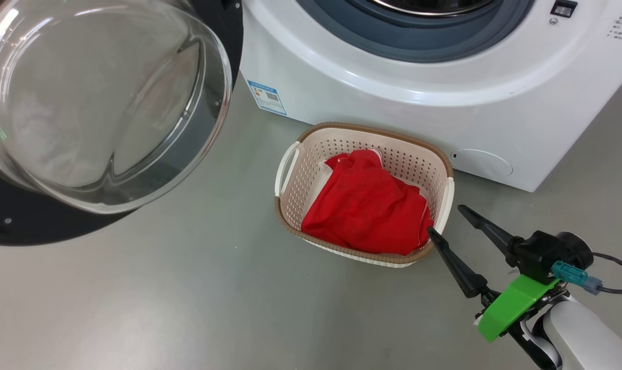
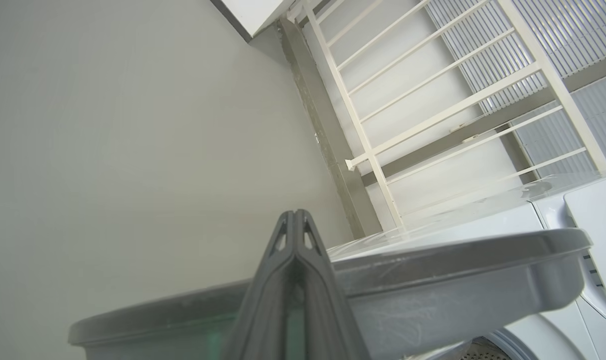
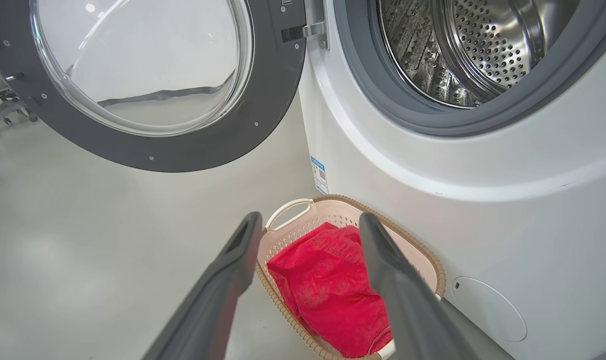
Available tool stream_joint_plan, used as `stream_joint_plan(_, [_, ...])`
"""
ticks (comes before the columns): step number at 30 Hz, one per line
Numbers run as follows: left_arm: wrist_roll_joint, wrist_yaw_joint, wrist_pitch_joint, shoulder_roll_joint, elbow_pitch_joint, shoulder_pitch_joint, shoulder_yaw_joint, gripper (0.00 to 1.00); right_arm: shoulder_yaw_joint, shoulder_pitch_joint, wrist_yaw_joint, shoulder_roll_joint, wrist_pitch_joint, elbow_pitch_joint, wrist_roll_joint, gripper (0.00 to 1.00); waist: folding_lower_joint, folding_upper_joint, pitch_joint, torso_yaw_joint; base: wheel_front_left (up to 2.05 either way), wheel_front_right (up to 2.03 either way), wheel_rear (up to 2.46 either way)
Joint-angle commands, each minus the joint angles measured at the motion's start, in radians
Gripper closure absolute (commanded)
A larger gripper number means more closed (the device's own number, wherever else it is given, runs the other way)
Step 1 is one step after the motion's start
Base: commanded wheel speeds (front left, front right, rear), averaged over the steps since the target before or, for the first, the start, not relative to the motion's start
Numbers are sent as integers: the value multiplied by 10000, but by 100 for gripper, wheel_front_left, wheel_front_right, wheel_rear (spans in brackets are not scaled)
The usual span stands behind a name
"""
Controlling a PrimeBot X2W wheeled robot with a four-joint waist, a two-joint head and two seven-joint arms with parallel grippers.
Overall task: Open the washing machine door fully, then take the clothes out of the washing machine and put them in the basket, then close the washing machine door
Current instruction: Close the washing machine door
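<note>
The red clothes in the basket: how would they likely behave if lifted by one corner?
Probably floppy: the clothes lie crumpled in folds, so they would drape. Likely light: the fabric looks thin. Unlikely to roll, slumped in the basket.

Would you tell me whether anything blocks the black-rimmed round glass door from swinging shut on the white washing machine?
Nothing visible does: the door stands open, the steel drum mouth looks empty, and the cream perforated basket holding red clothes sits lower.

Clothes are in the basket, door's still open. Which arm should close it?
Left, probably. The shut left gripper sits right at the washing machine door, by its grey edge. The open right gripper hangs by the basket holding the clothes, apart from the door.
</note>
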Motion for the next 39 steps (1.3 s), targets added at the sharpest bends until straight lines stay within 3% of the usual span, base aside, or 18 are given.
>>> stream_joint_plan(1, [-76, -46, 238, 548, -289, -172, 41, 100, 146, -65, 16, -48, -76, -212, -41, 0, 0, 0, 15, 3, 0, 0, 0])
stream_joint_plan(15, [-514, -189, 2008, 314, -1800, 692, -368, 100, 48, -97, 16, 26, -76, -164, -42, 0, 0, 0, -98, 49, 0, 0, 0])
stream_joint_plan(39, [-1861, -206, 3882, 330, -6465, 2570, -1701, 100, -130, 134, 16, 227, -76, -224, -62, 0, 0, 0, -512, -70, 0, 0, 0])
